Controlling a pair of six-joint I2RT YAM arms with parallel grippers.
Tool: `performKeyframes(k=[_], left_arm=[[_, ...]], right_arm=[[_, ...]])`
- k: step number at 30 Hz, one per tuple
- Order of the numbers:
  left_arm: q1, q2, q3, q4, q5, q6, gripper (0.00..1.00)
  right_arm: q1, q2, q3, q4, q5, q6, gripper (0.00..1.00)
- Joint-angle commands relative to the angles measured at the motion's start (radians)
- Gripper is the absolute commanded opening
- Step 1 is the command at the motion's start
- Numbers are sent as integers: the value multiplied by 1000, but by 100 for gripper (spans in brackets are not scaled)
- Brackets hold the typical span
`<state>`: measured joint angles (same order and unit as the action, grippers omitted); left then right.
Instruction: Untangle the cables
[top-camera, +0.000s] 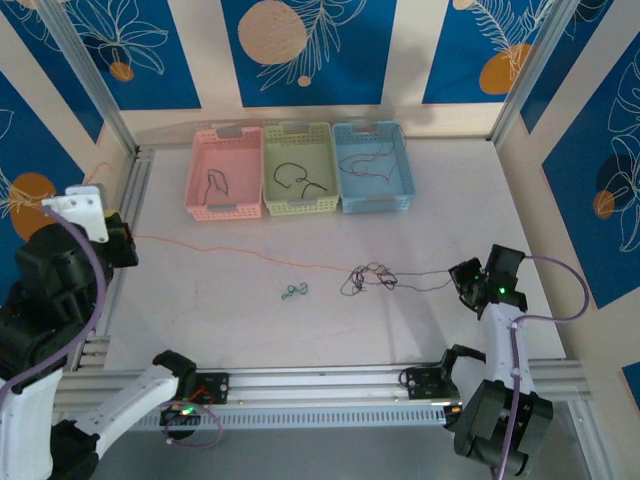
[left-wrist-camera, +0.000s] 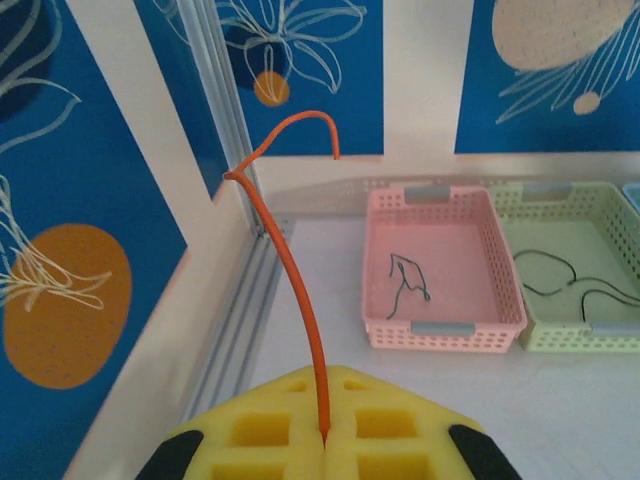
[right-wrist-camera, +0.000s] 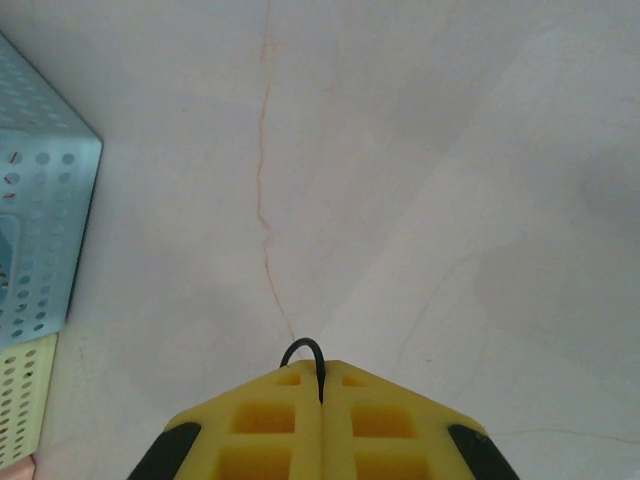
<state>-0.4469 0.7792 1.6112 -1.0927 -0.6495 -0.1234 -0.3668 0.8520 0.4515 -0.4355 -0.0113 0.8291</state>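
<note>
Now: left claw (left-wrist-camera: 325, 438) clamped on an orange cable (left-wrist-camera: 300, 290), right claw (right-wrist-camera: 321, 398) clamped on a black strand (right-wrist-camera: 303, 348). Between them the knot (top-camera: 370, 278) lies on the surface (top-camera: 200, 310), the orange cable stretched across to it. A green piece (top-camera: 293, 291) sits near the knot. Pink basket (top-camera: 226, 213), yellow-green basket (top-camera: 298, 207) and blue basket (top-camera: 375, 203) line the far side, loose strands inside, the baskets close together.

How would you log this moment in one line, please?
left gripper: shut on thin orange wire | right gripper: shut on thin black wire | tangled black knot: between both grippers
</note>
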Motion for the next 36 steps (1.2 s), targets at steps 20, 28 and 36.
performKeyframes(k=[20,28,36], left_arm=[[8,113,383,-26,-181,188,0],[9,319,573,-44,207,61,0],[8,382,323,86,738,-87,0]], right_arm=[[-12,-60,-30,-90,238,76,0],[-12,-69,-33,-78,217,66,0],[12,-58,20,-67,-28,-44,13]])
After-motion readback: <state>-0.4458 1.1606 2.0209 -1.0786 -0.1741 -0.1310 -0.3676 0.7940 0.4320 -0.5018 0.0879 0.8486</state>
